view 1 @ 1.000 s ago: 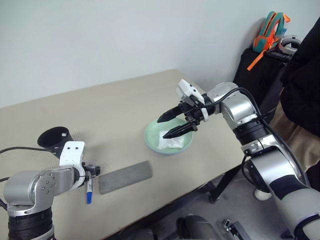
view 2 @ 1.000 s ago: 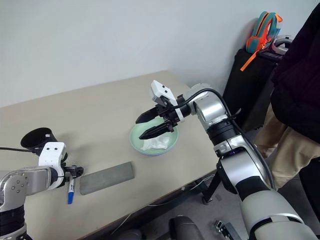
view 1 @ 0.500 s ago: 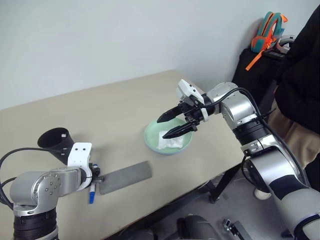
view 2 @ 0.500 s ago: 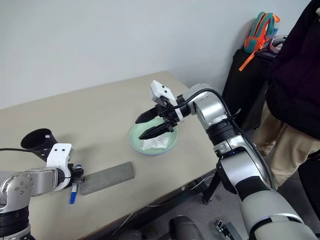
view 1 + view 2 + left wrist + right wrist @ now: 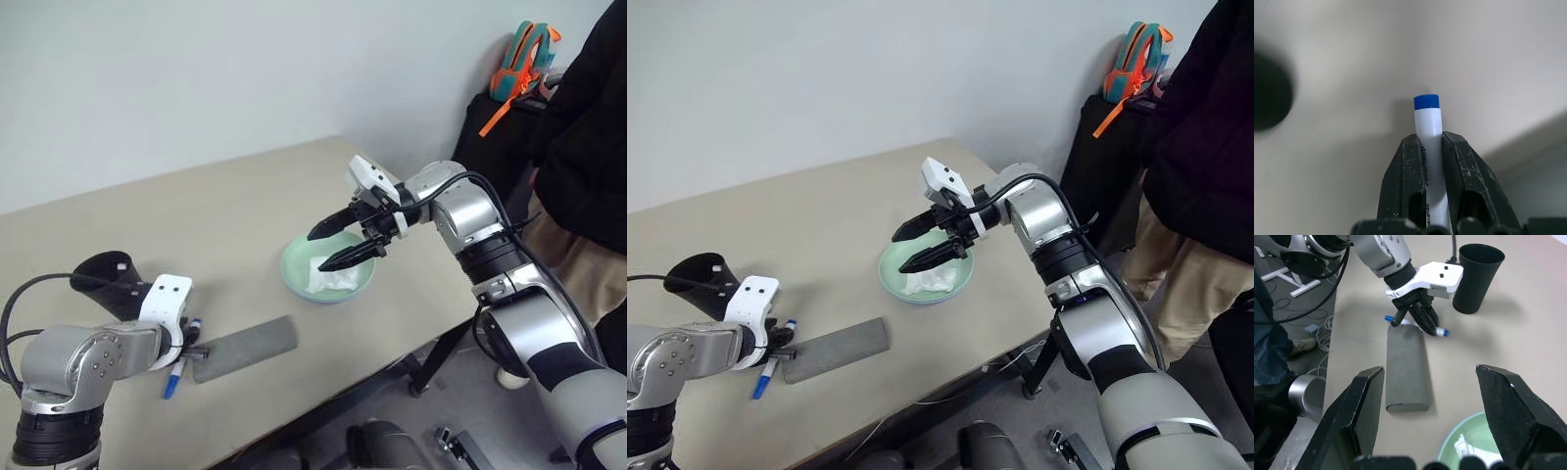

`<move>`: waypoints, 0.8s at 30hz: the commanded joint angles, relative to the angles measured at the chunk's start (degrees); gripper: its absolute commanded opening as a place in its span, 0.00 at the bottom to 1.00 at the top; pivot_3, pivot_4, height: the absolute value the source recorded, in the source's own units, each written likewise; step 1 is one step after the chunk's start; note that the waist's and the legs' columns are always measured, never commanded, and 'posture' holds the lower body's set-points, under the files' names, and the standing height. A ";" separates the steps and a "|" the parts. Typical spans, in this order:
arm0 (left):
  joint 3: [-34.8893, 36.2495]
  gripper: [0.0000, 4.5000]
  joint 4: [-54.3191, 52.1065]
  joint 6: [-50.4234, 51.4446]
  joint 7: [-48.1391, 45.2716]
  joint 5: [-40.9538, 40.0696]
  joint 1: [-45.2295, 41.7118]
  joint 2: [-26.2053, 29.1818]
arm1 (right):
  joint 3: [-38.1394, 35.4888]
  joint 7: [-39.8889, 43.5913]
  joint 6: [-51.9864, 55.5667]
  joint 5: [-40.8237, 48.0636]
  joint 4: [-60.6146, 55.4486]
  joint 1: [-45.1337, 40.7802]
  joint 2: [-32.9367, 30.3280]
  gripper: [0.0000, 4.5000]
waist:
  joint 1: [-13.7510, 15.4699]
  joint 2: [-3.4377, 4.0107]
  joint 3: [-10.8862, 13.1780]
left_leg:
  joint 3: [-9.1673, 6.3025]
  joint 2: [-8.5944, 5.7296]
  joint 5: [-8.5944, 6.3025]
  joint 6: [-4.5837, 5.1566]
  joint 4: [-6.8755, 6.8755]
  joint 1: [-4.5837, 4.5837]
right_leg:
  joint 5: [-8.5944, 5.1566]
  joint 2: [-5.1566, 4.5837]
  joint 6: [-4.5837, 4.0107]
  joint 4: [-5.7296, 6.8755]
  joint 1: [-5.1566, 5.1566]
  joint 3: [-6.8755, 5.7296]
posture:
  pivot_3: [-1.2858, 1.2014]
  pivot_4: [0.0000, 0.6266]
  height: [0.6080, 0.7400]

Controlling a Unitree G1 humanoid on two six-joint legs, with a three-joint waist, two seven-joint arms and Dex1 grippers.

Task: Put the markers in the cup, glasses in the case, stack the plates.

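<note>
Left gripper point(image 5: 1427, 161): fingers pinched on the blue-capped marker point(image 5: 1427, 122), its cap poking out past the fingertips; held low over the table point(image 5: 225, 215), just beside the near end of the case point(image 5: 245, 347).
Right gripper point(image 5: 338, 245): fingers spread wide, nothing between them, poised above the green plate point(image 5: 294, 274).
Cup point(image 5: 110, 279): black, standing upright on the table behind the left gripper (its inside cannot be seen).
Green plate: sits near the table's far right edge; a crumpled white tissue point(image 5: 333, 277) lies in it.
Case: grey, closed and flat on the table, between the left gripper and the green plate, apart from both plate and cup.
Markers counted: one, the blue-capped one in the left gripper.
Cups counted: one.
Cases counted: one.
Plates counted: two, the mint green one stacked on a light blue one.
Bystander: a person point(image 5: 588, 147) in dark top and tan trousers stands at the right, beyond the table, next to a black stand with an orange-and-teal item point(image 5: 529, 54) on top.
</note>
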 commanded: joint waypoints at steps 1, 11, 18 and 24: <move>1.92 0.03 -4.14 -13.89 -10.98 0.87 -0.32 1.96 | -1.74 0.11 -0.60 0.42 -0.92 -1.88 -0.04 0.72 | 0.08 0.02 0.01 | 0.01 -0.04 -0.02 0.04 -0.01 0.00 | 0.00 -0.02 0.00 -0.01 -0.01 0.00 | 0.52 0.00 0.99; 9.96 0.03 4.87 -48.81 -10.30 15.38 -8.01 -5.37 | -1.86 0.13 -0.11 0.73 -1.37 -1.79 0.17 0.72 | 0.14 0.01 0.01 | 0.08 -0.08 -0.09 0.17 0.02 -0.03 | 0.00 -0.06 0.01 -0.06 0.01 0.05 | 0.52 0.00 0.99; 12.13 0.03 12.13 -62.23 -5.59 24.64 -11.25 -7.91 | -1.91 0.09 0.33 0.93 -1.82 -1.61 0.20 0.72 | 0.15 0.00 0.00 | 0.08 -0.06 -0.12 0.22 0.02 -0.03 | 0.02 -0.07 0.02 -0.05 0.01 0.13 | 0.52 0.00 0.99; 14.07 0.03 16.84 -68.43 -4.97 27.50 -10.25 -8.53 | -1.93 0.09 0.79 1.06 -2.37 -1.48 0.18 0.72 | 0.22 -0.01 -0.01 | 0.16 -0.06 -0.20 0.36 0.07 -0.05 | 0.02 -0.10 0.03 -0.06 0.01 0.08 | 0.52 0.00 0.99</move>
